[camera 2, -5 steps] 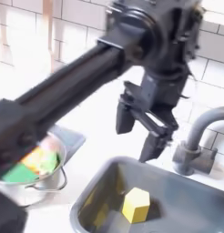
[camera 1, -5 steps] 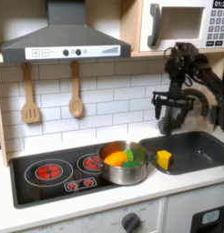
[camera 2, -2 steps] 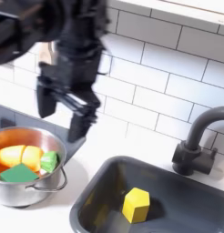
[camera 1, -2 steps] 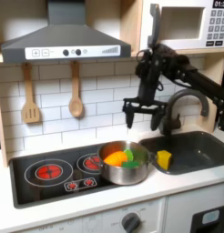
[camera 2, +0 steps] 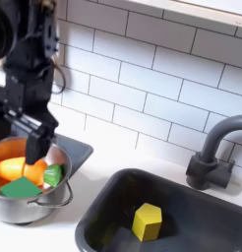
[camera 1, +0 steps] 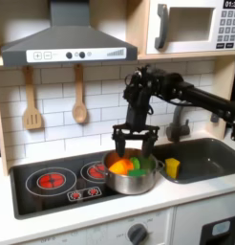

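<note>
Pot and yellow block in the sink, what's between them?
In the second exterior view, between the pot and the yellow block lie a strip of white counter and the sink's dark rim and wall; nothing else sits there.

— Where's your arm now?
— In the first exterior view it stretches in from the right, elbow high, wrist bent straight down.
— And your tool (camera 1: 130, 145)?
— Pointing down, its two fingers (camera 2: 35, 148) spread apart, gripping nothing.
</note>
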Robot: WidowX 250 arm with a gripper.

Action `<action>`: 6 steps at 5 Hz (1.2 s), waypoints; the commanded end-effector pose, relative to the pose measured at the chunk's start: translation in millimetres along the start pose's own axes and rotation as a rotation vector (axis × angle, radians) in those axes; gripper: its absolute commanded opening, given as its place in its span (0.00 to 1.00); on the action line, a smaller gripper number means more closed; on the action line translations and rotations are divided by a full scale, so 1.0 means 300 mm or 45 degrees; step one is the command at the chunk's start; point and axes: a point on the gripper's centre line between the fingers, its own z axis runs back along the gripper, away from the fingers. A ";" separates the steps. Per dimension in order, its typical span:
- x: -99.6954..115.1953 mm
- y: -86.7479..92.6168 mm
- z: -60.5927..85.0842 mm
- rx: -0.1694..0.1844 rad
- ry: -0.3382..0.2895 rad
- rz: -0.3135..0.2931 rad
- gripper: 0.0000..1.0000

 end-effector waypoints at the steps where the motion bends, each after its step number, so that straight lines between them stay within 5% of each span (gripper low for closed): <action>1: -0.028 -0.028 -0.060 -0.047 0.080 0.170 1.00; 3: -0.033 -0.033 -0.052 -0.054 0.119 0.474 1.00; 4: -0.027 -0.033 -0.046 -0.086 0.131 0.560 1.00; 6: 0.007 0.036 -0.063 -0.042 0.071 0.786 1.00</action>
